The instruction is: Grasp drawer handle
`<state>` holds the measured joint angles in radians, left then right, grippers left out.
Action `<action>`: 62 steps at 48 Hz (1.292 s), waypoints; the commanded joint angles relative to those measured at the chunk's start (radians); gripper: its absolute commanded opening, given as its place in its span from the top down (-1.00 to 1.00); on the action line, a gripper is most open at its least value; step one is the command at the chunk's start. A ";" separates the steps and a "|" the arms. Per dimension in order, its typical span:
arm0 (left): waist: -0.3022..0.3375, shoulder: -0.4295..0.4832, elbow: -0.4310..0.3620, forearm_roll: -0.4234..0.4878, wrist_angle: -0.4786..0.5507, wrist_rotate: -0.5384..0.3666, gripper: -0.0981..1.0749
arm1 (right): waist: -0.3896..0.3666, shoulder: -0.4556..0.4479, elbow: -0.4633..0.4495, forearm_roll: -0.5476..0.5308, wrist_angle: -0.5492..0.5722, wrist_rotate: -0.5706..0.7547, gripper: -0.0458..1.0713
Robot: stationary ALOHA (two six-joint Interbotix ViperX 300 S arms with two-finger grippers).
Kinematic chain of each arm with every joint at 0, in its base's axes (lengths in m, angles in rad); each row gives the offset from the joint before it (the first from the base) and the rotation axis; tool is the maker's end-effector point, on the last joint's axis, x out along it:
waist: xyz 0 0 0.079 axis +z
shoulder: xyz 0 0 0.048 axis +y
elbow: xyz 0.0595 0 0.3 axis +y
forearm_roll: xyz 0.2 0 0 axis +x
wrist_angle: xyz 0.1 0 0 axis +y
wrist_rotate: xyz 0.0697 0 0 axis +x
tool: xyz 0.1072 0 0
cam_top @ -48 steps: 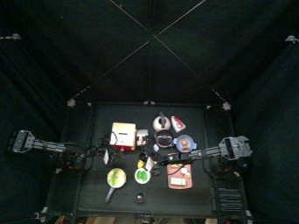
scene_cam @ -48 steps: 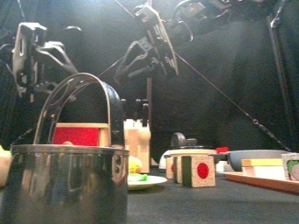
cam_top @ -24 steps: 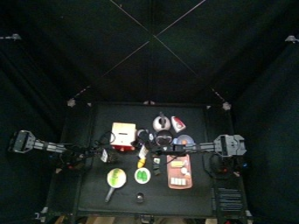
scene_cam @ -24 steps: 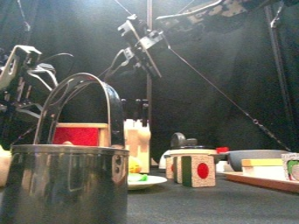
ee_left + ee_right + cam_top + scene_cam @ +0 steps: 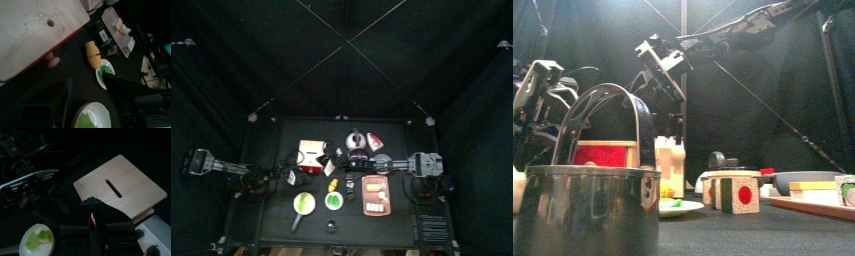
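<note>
The drawer [image 5: 310,152] is a tan box with a red side, standing left of the table's middle; it also appears behind the pot in the front view [image 5: 607,153]. Its white face [image 5: 33,30] fills the near part of the left wrist view, with a small pinkish knob [image 5: 52,61] at its reddish edge. My left gripper [image 5: 90,86] is open and level with that face, a short way off. My right gripper [image 5: 91,204] hangs over the drawer's tan slotted top [image 5: 120,188], reaching in from the right [image 5: 342,160].
A metal pot [image 5: 593,210] with a bail handle stands at the front edge. A pale block with black knobs and a block with a red dot [image 5: 738,193] stand behind it. A corn cob [image 5: 93,54], a white plate with green food [image 5: 103,75] and a pinkish tray [image 5: 374,195] lie nearby.
The right arm has swung back and to the left across the table, ending over the drawer. The left arm has drawn a little to the left and lower.
</note>
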<state>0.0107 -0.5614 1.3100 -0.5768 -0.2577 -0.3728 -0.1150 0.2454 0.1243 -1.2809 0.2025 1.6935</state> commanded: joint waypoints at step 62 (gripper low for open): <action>0.031 0.061 -0.025 -0.063 -0.018 0.003 -0.66 | -0.080 0.018 -0.140 0.202 0.258 -0.202 0.13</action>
<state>0.0383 -0.5001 1.3070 -0.6412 -0.2730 -0.3712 -0.2102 0.2823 0.0261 -1.1137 0.3528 1.5463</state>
